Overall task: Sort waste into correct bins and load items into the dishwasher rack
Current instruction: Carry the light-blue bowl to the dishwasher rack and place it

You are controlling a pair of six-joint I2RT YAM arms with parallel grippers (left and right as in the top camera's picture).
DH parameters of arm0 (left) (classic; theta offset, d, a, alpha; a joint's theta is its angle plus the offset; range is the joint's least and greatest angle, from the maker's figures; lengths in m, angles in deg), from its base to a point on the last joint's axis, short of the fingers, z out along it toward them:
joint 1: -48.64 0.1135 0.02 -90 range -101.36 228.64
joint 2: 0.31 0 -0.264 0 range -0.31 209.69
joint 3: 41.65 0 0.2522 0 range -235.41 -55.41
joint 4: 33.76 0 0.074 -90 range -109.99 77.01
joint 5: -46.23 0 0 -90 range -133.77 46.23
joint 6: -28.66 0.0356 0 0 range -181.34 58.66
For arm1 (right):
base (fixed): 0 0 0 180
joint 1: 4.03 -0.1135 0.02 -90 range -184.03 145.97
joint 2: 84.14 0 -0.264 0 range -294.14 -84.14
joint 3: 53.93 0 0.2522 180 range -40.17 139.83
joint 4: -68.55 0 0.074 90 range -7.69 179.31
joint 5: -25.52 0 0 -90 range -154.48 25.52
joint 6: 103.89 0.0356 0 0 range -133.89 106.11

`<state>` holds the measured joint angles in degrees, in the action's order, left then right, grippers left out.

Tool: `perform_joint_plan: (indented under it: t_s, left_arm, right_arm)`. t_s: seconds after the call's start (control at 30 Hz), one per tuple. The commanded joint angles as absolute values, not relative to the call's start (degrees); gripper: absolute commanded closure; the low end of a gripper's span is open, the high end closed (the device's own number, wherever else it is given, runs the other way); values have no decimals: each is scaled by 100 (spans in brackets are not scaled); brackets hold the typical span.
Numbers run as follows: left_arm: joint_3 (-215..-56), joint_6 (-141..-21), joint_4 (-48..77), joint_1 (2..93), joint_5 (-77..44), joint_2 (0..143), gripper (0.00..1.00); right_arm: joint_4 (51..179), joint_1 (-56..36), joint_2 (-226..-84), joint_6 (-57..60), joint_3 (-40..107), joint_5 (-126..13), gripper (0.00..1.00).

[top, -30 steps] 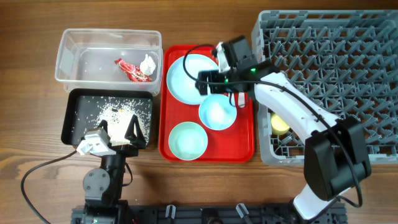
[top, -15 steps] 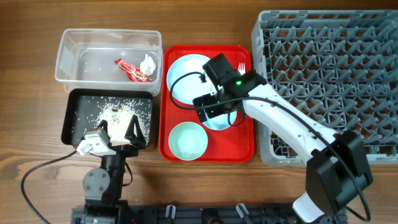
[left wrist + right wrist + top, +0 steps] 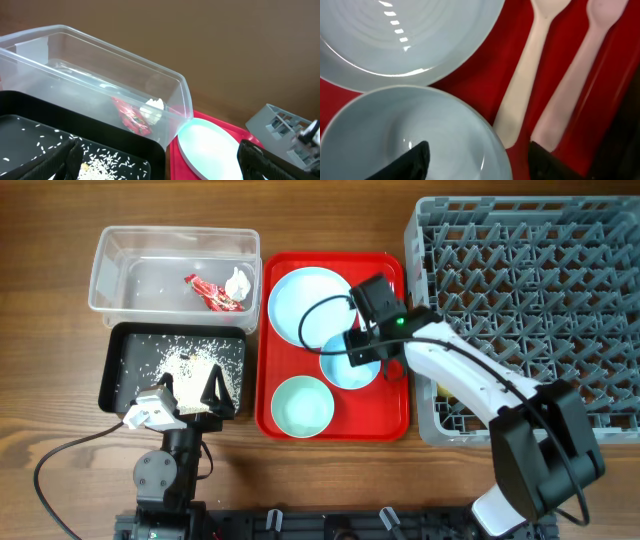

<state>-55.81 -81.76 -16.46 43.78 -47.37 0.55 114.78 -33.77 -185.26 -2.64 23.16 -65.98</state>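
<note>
Within the last second the right gripper (image 3: 362,346) has swung back across the light blue bowl (image 3: 343,368), which sits on the flat red serving tray (image 3: 395,415). It now hangs unclosed with its fingers astride the bowl's right rim, probably to lift it into the large grey pegged dishwasher rack (image 3: 540,300). The left gripper (image 3: 190,391) stays spread above the shallow black rectangular tray (image 3: 125,345).

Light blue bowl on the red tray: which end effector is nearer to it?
Right. The right end effector sits over the light blue bowl, fingers straddling its rim; the left end effector is at the black tray's near edge.
</note>
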Motion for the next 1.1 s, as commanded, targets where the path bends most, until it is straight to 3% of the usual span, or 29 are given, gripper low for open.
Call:
perform_joint_plan:
  t_s: [0.0, 0.47, 0.83, 1.07]
  left_arm:
    - [-5573, -8106, -1631, 4408, -4833, 40, 0]
    - [-5573, -8106, -1631, 4411, -4833, 40, 0]
    - [-5573, -8106, -1631, 4411, -4833, 40, 0]
    - [-5573, -8106, -1631, 4411, -4833, 40, 0]
  right_arm:
    - [11303, -3375, -18530, -341, 2036, -6506, 56]
    - [11491, -3362, -18062, -153, 1993, -6720, 96]
    - [11946, -3362, -15544, 540, 2036, -9085, 96]
    - [12678, -3355, -14508, 1170, 2034, -12974, 96]
